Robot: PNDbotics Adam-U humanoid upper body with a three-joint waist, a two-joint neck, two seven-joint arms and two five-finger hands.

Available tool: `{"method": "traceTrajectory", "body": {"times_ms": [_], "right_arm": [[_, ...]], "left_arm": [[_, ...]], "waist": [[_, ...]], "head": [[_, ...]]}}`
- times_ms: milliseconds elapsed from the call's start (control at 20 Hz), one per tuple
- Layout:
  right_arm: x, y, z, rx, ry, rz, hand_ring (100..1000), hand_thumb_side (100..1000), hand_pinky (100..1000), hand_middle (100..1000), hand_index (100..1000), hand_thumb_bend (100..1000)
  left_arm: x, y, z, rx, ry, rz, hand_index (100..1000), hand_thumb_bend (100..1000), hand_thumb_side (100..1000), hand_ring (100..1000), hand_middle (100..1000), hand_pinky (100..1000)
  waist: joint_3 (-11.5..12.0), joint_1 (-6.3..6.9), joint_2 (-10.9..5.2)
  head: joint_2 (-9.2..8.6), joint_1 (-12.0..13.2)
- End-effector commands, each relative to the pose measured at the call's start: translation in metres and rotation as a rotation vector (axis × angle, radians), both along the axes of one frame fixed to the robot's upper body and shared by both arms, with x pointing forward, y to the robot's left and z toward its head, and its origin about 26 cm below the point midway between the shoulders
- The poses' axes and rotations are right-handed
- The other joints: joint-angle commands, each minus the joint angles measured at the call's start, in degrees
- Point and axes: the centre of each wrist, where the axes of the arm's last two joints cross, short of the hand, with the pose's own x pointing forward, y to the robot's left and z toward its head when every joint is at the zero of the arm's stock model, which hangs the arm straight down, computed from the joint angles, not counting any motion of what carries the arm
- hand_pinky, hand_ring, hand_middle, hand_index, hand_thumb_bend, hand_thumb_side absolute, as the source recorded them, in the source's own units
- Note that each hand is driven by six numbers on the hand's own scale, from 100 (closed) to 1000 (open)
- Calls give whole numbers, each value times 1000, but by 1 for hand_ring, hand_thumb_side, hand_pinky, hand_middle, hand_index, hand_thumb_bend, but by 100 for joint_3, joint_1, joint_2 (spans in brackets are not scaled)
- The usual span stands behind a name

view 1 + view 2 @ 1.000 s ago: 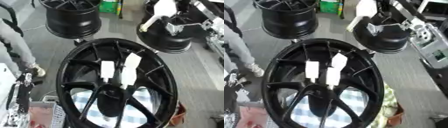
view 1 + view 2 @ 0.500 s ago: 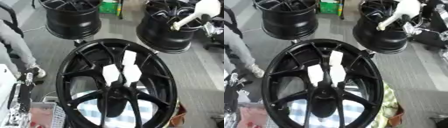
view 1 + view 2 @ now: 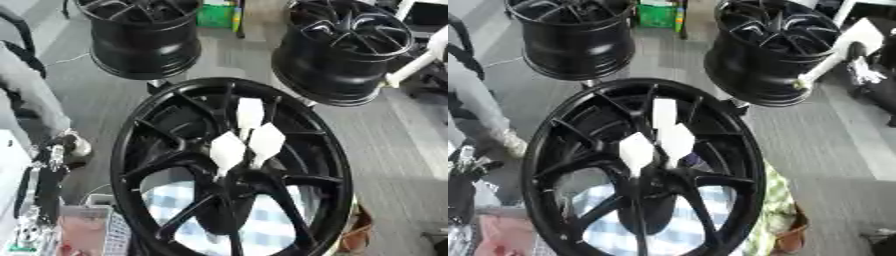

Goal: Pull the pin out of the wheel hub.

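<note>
At centre of both views, 1 black wheel hub stands tilted with its open face toward the camera, its spokes meeting just below the middle of the rim. 3 white block-shaped pieces sit close together over that meeting point. The upper white piece is oblong, with its long axis running from the far rim toward the spoke centre. The 2 lower pieces, the left white piece and the right white piece, are diamond-shaped and taper downward to the centre. Which of the 3 is the pin cannot be told.

A blue-and-white checked cloth shows through the lower spokes. 2 more black wheels, the far left wheel and the far right wheel, rest on stands above the grey floor. A green box lies between them; any lettering on it is too blurred to read.

The left hand shows at the lower left edge, apart from the hub; whether it is spread or closed cannot be told.
</note>
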Motion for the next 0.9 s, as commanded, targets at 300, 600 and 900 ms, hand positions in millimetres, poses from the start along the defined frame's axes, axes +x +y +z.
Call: {"method": "traceTrajectory", "body": {"times_ms": [300, 600, 900], "right_arm": [[-19, -59, -80, 268, 41, -402, 491, 524, 494, 393, 561, 100], [-45, -90, -123, 168, 261, -676, 670, 525, 593, 800, 930, 100], [-54, -96, -140, 165, 309, -889, 779, 657, 660, 912, 974, 100]], "left_arm": [[2, 5, 8, 7, -26, 13, 752, 100, 789, 882, 822, 688], [2, 5, 8, 6, -26, 13, 752, 100, 789, 882, 822, 688], [2, 5, 8, 7, -26, 17, 752, 100, 790, 882, 822, 688]], "waist": [[21, 12, -26], [15, 16, -9], [35, 12, 2]], "head": [[28, 46], [28, 51], [28, 54]]}}
